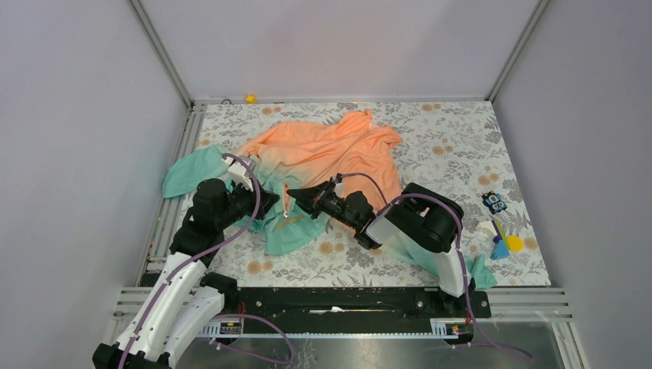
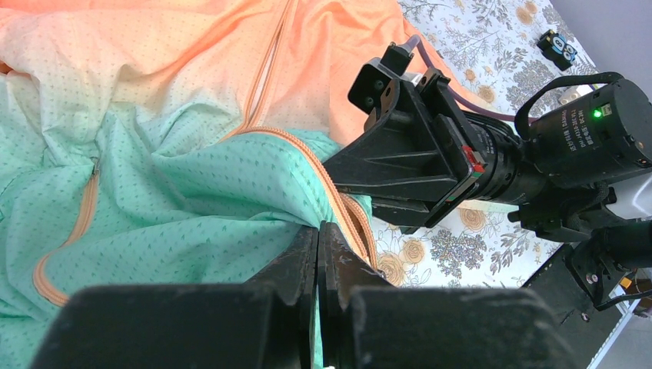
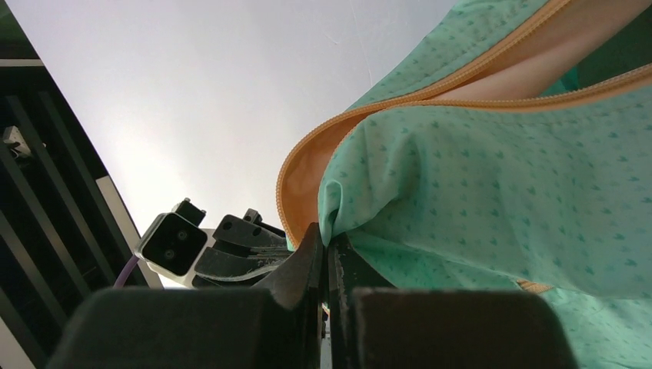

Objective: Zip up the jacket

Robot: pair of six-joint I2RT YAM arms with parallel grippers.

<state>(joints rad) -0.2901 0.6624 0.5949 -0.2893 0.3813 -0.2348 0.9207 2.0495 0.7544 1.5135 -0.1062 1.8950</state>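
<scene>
Though pinch points half hidden, left tool and right tool tight on jacket.

jacket on table, small toys right of it

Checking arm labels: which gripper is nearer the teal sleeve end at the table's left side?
Left. The left gripper pinches the jacket right of that sleeve end; the right gripper pinches it farther right.

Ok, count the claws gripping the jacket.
2. The left claw pinches the teal hem of the jacket at the zipper; the right claw clamps teal fabric close by.
</scene>
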